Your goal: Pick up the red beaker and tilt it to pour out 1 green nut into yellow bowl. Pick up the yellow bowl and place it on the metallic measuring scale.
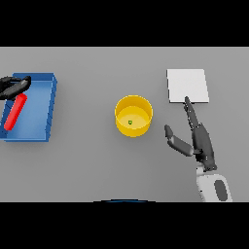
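While right hand [200, 138] lies open, fingertip at scale [187, 85], bowl [133, 115] apart.

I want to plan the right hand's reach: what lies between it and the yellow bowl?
Nothing: in the head view only bare grey table separates the right robot hand from the yellow bowl.

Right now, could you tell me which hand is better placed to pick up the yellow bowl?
The right hand: it lies open just beside the yellow bowl, below the scale. The left hand is far off at the blue tray.
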